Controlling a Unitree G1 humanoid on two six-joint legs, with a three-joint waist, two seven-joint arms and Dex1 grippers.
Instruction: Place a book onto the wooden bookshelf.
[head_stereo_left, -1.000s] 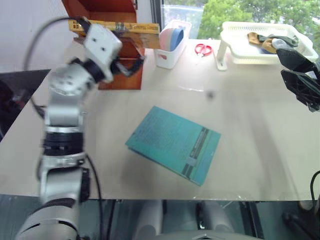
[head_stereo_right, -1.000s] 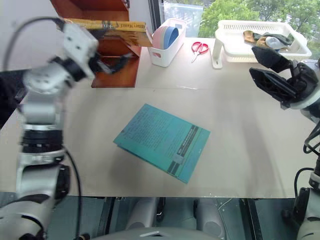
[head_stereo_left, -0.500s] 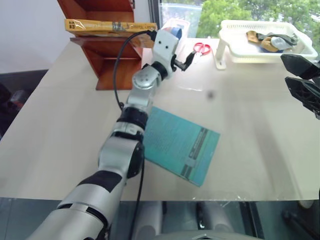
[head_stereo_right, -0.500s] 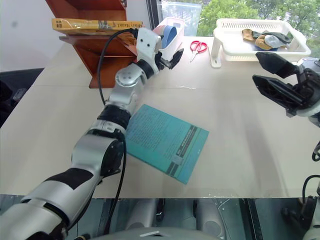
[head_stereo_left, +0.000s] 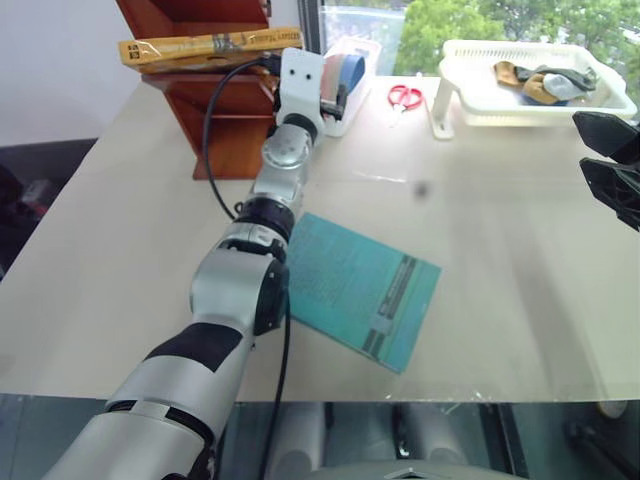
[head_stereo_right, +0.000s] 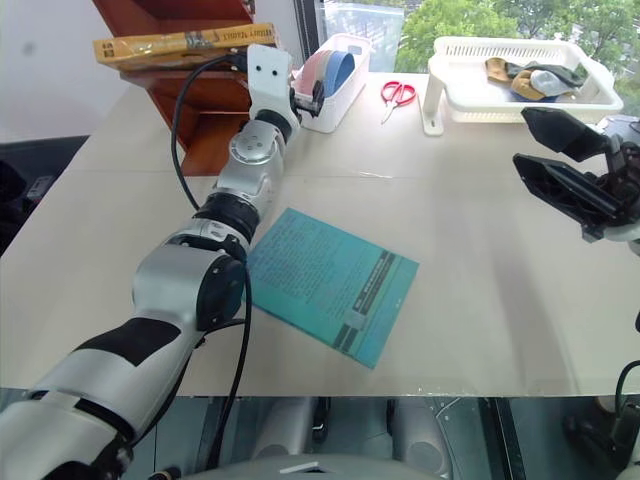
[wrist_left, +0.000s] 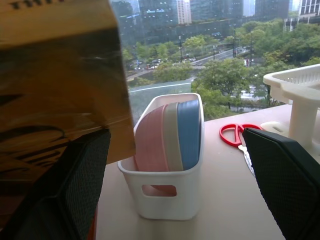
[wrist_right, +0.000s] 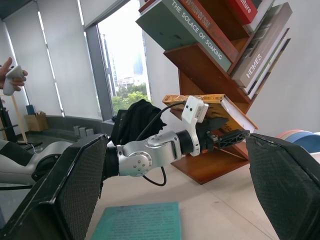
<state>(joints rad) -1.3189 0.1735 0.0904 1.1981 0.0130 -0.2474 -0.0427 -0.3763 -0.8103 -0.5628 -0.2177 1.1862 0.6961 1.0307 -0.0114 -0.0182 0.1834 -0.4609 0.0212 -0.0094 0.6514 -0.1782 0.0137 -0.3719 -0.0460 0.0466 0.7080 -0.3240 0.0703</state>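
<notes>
Book (head_stereo_left: 205, 47) lies flat on a board of the bookshelf (head_stereo_left: 215, 120), at the far left of the bench (head_stereo_left: 500, 250), its near end jutting past the board's edge. The left gripper (wrist_right: 231, 136) sits just beside that jutting end, near a white bin (wrist_left: 167, 165) of pink and blue plates; its fingers (wrist_left: 287, 180) are spread wide with nothing between them. The right gripper (head_stereo_right: 565, 165) hangs over the bench's right side, well apart from the shelf, fingers (wrist_right: 287, 180) spread and empty. A teal book (head_stereo_left: 350, 288) lies flat mid-bench. Red scissors (head_stereo_left: 405, 96) and a white tray (head_stereo_left: 540, 110) sit at the far edge.
</notes>
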